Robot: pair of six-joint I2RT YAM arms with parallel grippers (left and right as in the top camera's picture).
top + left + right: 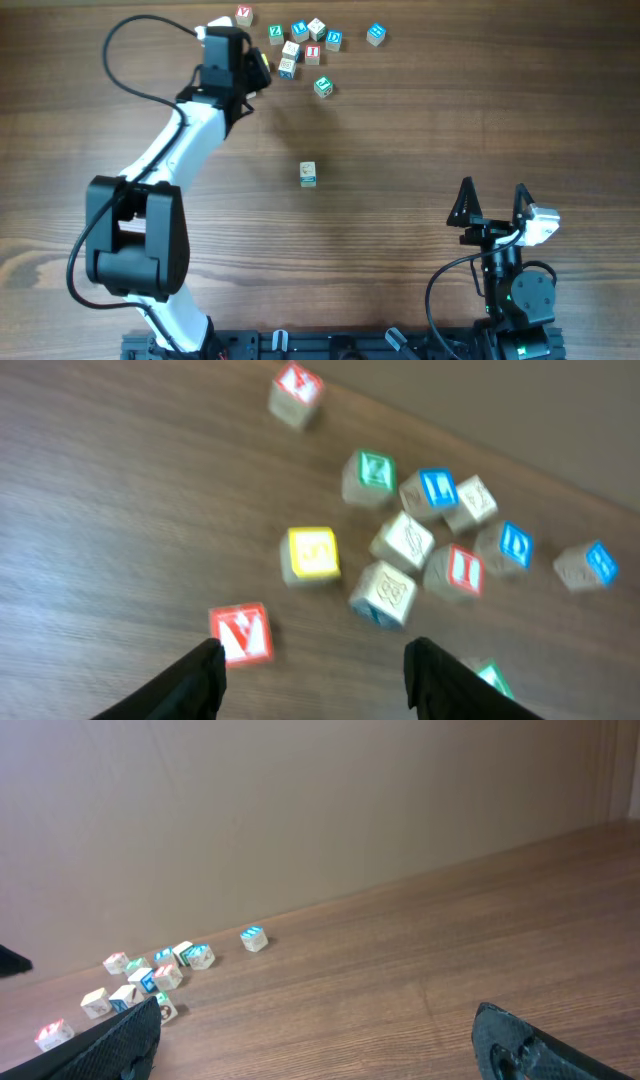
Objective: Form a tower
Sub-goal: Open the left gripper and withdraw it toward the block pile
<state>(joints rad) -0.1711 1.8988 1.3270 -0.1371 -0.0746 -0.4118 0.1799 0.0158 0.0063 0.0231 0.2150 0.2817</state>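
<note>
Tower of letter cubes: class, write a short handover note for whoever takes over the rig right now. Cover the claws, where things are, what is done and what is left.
Left claw: open, empty, over the loose cubes at the far edge, with a red cube nearest.
Right claw: open, empty, at the near right.
Tower: stands alone mid-table; its height is unclear from above.
Done: tower begun.
Left: probably grip a loose cube, set it on the tower, repeat.
</note>
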